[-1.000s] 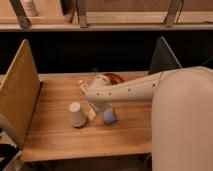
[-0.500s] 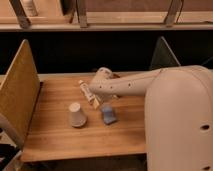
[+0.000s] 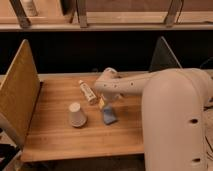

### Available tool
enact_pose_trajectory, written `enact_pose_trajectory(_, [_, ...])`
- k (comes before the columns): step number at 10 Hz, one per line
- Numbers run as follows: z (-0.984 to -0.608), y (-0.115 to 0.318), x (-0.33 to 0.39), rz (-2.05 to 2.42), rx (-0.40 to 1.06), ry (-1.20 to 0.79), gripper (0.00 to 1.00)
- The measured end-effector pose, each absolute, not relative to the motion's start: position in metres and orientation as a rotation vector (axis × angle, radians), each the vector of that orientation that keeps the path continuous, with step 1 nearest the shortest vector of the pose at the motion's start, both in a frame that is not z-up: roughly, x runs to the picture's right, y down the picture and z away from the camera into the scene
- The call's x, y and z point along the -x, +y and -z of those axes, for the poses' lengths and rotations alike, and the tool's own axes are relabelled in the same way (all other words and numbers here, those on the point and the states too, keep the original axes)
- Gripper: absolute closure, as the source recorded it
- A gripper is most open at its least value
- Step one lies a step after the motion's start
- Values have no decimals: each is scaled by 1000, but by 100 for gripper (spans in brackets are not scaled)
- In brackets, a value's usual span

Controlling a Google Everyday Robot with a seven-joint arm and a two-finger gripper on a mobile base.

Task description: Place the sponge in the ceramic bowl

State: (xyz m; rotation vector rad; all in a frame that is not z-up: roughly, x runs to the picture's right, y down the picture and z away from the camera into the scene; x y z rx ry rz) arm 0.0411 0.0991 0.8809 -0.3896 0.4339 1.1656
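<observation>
Flanking the wooden tabletop point(image 3: 60, 142), a perforated panel point(image 3: 20, 95) stands at nine o'clock and a dark one point(image 3: 162, 55) at three; bare wood runs open along the near edge at six. The claw point(image 3: 103, 103) hangs over the middle, and I cannot tell whether it is apart or together. The sponge point(image 3: 109, 118), a small blue pad, lies just beside it at five o'clock, with a white cup point(image 3: 76, 115) at the sponge's nine.

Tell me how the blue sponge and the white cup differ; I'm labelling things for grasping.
The sponge is blue; the white cup is white. The sponge is a flat pad lying low; the cup stands taller, upturned and tapered. The gripper hangs right over the sponge, while the cup stands apart from it. Both rest on the wooden table.
</observation>
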Motion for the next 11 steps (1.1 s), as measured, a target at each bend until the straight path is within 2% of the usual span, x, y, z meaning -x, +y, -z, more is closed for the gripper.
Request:
enact_pose_trajectory(6, [-881, 109, -42, -1148, 420, 467, 22])
enact_pose_trajectory(11, [-890, 134, -54, -1182, 478, 505, 22])
